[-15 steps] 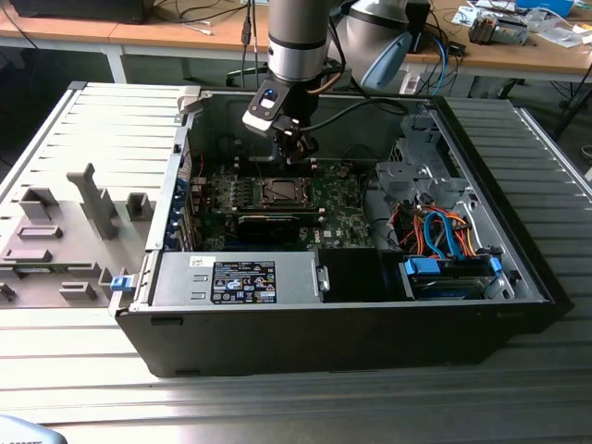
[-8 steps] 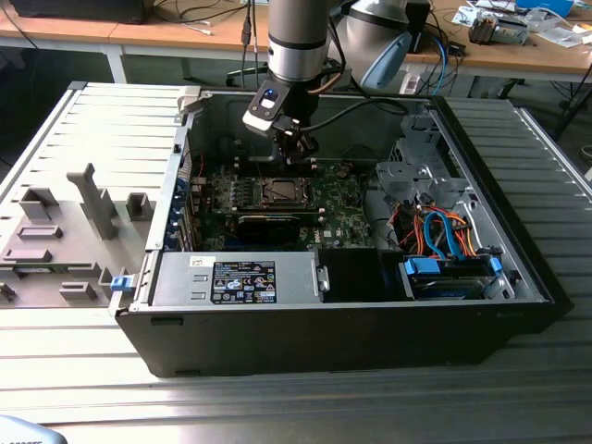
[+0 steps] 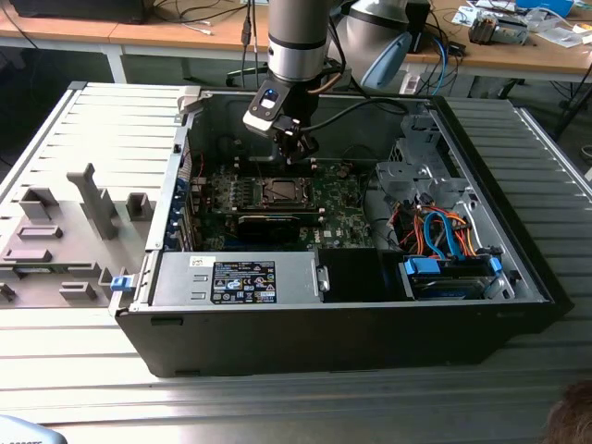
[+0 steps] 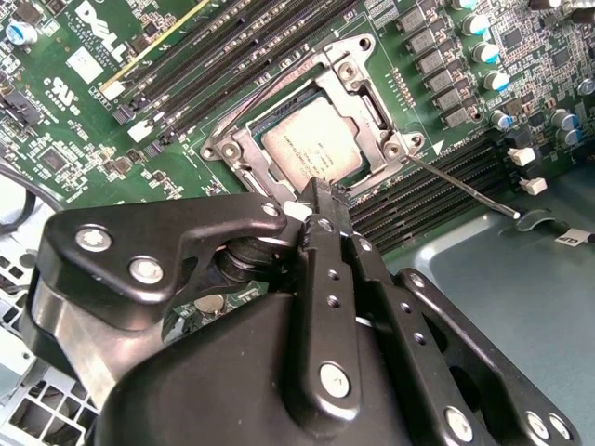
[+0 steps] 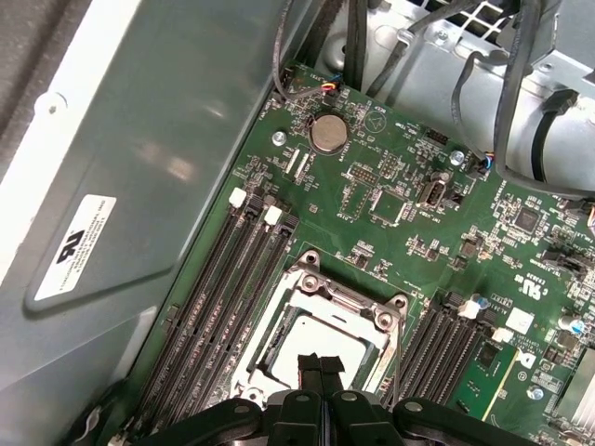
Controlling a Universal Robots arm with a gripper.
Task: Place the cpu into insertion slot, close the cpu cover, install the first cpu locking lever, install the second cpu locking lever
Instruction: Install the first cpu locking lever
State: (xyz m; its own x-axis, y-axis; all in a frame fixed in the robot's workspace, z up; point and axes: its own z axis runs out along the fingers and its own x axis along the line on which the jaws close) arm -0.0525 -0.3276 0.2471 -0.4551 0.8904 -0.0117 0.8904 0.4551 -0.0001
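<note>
Already seated cpu (image 4: 311, 144) under lowered cpu cover (image 5: 349, 295); fingers (image 5: 310, 372) pinched together, empty, at its edge

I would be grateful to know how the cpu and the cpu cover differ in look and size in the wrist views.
The cpu is a solid pale silver square; the cpu cover is an open grey metal frame. The cpu cover is the larger; its bars run around the cpu, which shows through its window. Both are metallic and squarish, lying just ahead of the shut gripper.
</note>
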